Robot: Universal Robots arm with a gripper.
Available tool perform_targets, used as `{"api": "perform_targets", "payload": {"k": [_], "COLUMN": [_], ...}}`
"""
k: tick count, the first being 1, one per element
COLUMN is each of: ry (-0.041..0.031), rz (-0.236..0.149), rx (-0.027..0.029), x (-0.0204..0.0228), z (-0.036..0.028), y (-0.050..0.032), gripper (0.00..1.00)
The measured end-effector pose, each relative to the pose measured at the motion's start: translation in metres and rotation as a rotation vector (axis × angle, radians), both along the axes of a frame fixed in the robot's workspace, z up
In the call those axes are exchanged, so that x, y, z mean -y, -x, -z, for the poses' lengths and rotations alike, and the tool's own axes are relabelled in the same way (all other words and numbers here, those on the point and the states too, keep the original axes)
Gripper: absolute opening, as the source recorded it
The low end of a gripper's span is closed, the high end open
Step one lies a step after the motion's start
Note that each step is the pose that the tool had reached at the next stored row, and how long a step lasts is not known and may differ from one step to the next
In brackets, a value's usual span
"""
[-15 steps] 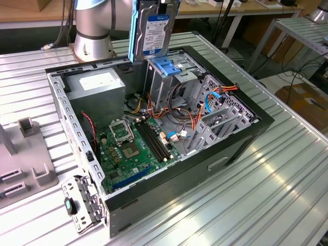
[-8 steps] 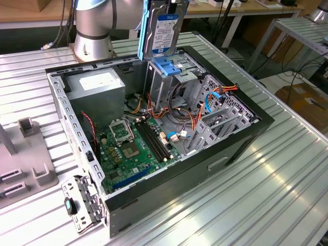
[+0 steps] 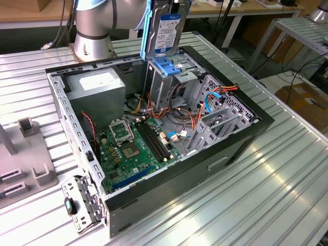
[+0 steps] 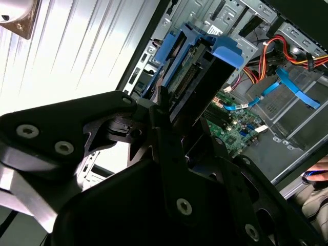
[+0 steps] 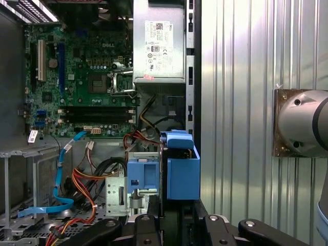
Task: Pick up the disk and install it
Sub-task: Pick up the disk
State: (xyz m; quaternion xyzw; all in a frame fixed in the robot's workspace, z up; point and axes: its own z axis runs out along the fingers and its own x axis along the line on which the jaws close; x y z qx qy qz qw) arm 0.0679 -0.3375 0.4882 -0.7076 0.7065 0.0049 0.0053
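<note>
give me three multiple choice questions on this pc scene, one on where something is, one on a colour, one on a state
1. Where is the disk?
A) flat on the table
B) upright above the case
C) lying on the motherboard

2. What colour is the disk's frame?
A) red
B) green
C) blue

3. The case is:
A) open, motherboard showing
B) closed
C) upside down

Answers:
1 B: the exterior view shows it standing on edge over the case.
2 C: blue plastic borders its label.
3 A: the motherboard lies in plain sight.
</note>
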Motion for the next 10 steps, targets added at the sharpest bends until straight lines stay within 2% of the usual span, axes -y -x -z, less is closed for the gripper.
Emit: {"api": "perform_targets", "payload": {"k": [4, 7, 10], "ry": [-0.0001, -0.0001, -0.0001], "rz": [0.000, 0.000, 0.000], "rx": [0.0000, 0.0000, 0.0000], "x": [0.0000, 0.0000, -0.0001], "z": [0.0000, 0.0000, 0.0001], "y": [-0.0012, -0.0060, -0.0142], "gripper": [0.35, 0.35, 0.35]}}
